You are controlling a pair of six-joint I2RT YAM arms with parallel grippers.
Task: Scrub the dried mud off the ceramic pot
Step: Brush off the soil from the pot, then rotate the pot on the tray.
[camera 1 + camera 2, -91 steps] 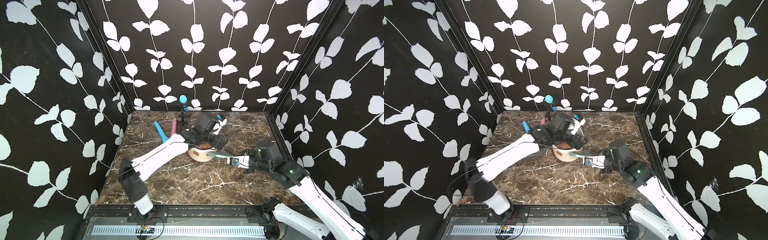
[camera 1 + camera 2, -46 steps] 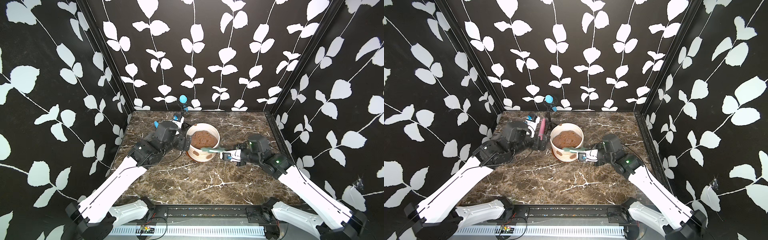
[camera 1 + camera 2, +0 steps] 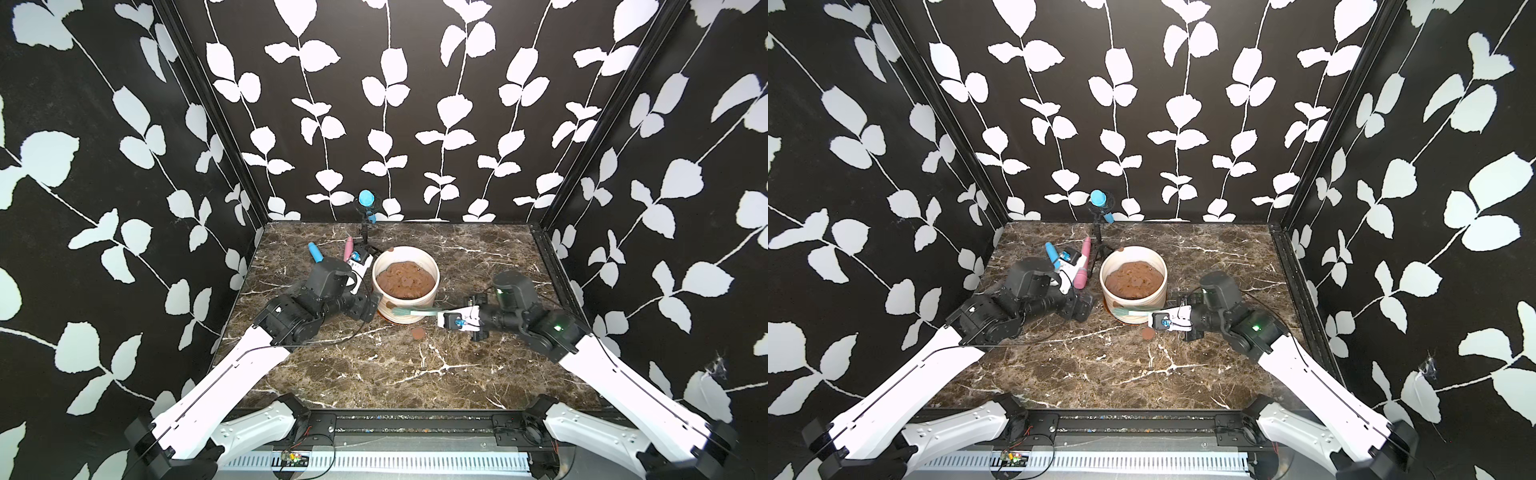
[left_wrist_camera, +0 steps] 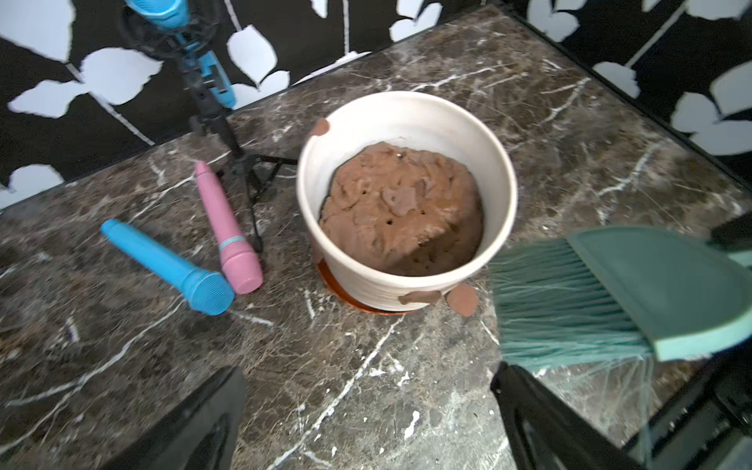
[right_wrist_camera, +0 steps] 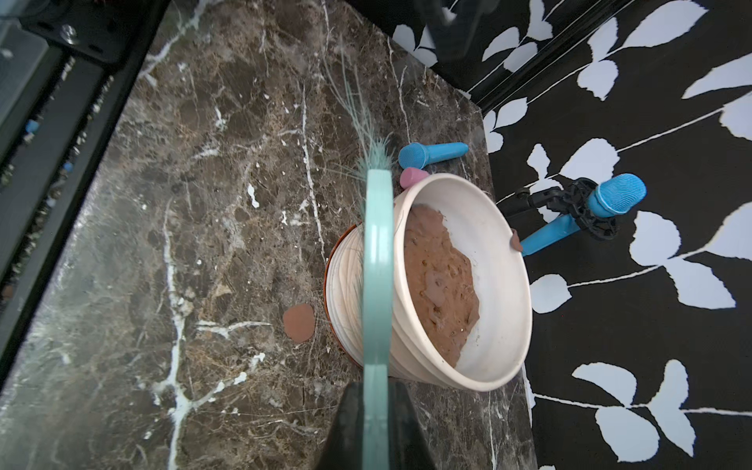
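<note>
Teal plastic hand brush (image 3: pixel 417 311), bristles splayed, is clamped by its handle in the closed jaws of the right gripper (image 3: pixel 448 321). It reaches in from the right and lies level across the near wall of the wide cream-white ribbed ceramic pot (image 3: pixel 405 252), which stands on a terracotta-orange saucer base at the far middle of the brown marble desk (image 3: pixel 374 374). Lumpy brown soil (image 4: pixel 398 211) fills the pot. Dried mud is noted in three places: a flat reddish-brown smear (image 4: pixel 419 297) partway down the near wall, just beside the bristle tips; a small disc (image 4: pixel 320 128) on the far-left rim; and a loose disc (image 3: pixel 417 332) on the desk just near of the pot. Whether the bristles actually press on the smear cannot be told. The left gripper (image 4: pixel 366 372) waits just left of the pot, its jaws wide apart and holding nothing. Recommendation: work the near-wall smear with short strokes along the ribs, tips pushed into the grooves, since these soft bristles will likely skate over a hard crust. The pot appears unrestrained, so sideways pressure may slide it left. Bracing its left wall with the idle jaws seems prudent. Keep clear of the blue microphone (image 4: pixel 171 268) and pink microphone (image 4: pixel 228 232) lying at far left. The rim disc will need a raised, tilted brush, kept out of the soil.
</note>
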